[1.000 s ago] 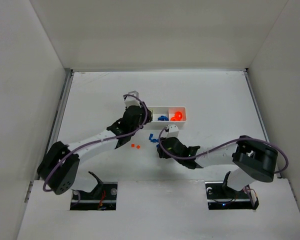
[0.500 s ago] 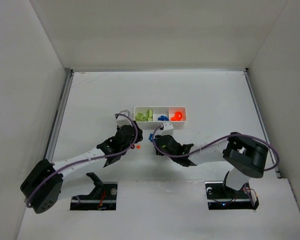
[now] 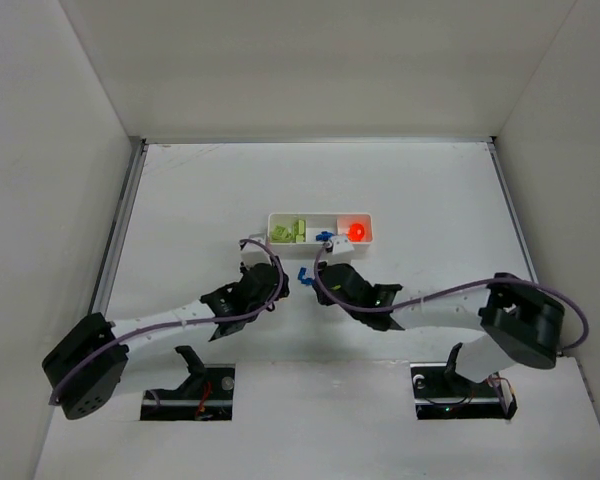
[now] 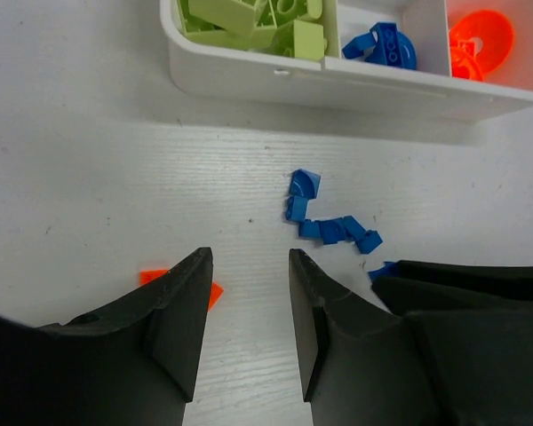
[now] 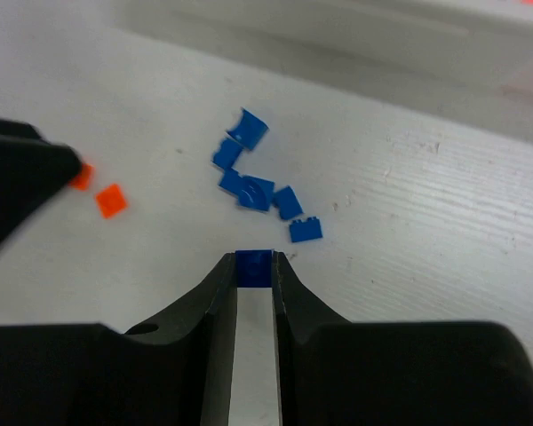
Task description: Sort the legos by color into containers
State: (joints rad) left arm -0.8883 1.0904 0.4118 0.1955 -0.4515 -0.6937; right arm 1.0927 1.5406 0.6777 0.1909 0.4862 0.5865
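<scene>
- The left gripper (image 4: 247,306) hangs low over the white table (image 3: 430,190), just in front of the long white plastic tray with 3 compartments (image 4: 364,89); its jaws are released, with a clear gap and bare table and the corner of an orange-red piece between the 2 black fingers (image 4: 182,328).
- The right gripper (image 5: 254,266) is clenched on 1 small blue plastic brick (image 5: 254,265); the brick sits right at the tips, pressed from both sides.
- In the top view the 2 grippers are close beside each other, near the front wall of the tray, the left one towards the green end and the right one below the middle compartment.
- A small cluster of loose blue bricks (image 5: 253,186) lies on the table between the tray and the grippers; the bricks touch or almost touch one another; they are just ahead of the right fingertips.
- 2 thin orange-red square pieces (image 5: 112,201) lie on the table to the left of the blue cluster; in the left wrist view 1 of them is partly hidden behind the left finger.
- Left compartment: lime green bricks (image 4: 249,18), several piled together.
- Middle compartment: blue pieces (image 4: 382,46).
- Right compartment: bright orange-red pieces (image 4: 480,35); 1 looks round with a hole; how many there are I cannot tell.
</scene>
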